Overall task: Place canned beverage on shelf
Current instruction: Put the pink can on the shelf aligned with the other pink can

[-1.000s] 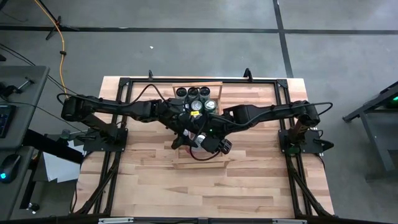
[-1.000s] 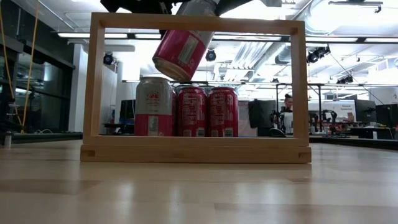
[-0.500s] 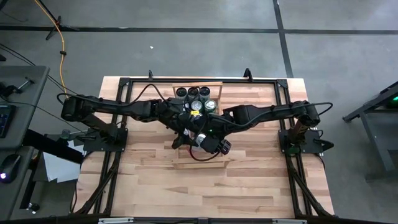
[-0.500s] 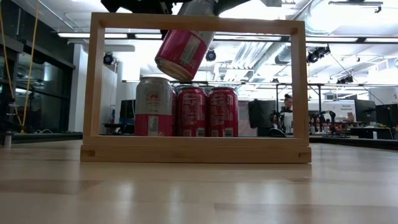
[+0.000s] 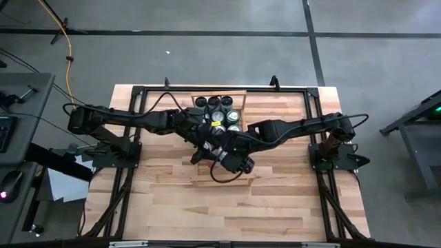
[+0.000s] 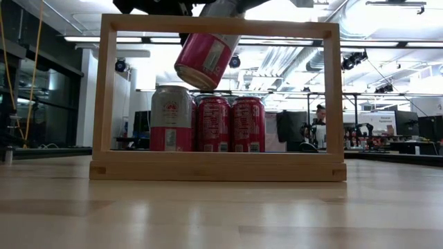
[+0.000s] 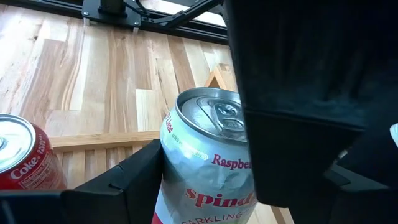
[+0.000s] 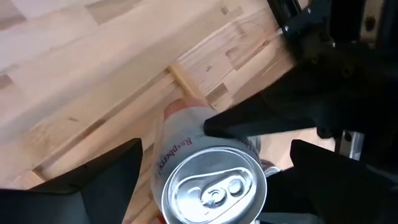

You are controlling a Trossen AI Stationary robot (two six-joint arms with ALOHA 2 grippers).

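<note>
A pink and white canned beverage (image 6: 205,59) hangs tilted above the light-wood shelf (image 6: 218,166), and my left gripper (image 7: 205,193) is shut on it. The can's silver top (image 8: 211,183) faces my right gripper (image 8: 211,174). That gripper is open, with one finger on either side of the can and a gap to each. At the shelf's far end, several cans (image 5: 217,110) stand on their bases; the low view shows three (image 6: 213,124). One is a red Coke can (image 7: 25,155). My left gripper pinches the can's side wall (image 7: 171,155), a little below the top rim, between its two fingers. One finger (image 7: 134,177) shows against the wall; my right arm hides the other. The fingers slant down from the table's left. The can is tilted and lifted clear, its bottom (image 6: 194,76) above the standing cans.
The shelf's near end bar (image 6: 218,28) frames the low view. The slats (image 8: 186,81) between it and the standing cans are bare. Black arm frames (image 5: 324,155) stand at the table's left and right sides. A person sits in the room far behind the table (image 6: 320,114).
The hanging can has edged slightly sideways and stays tilted above the standing cans. My right arm's wrist has shifted a little over the shelf.
</note>
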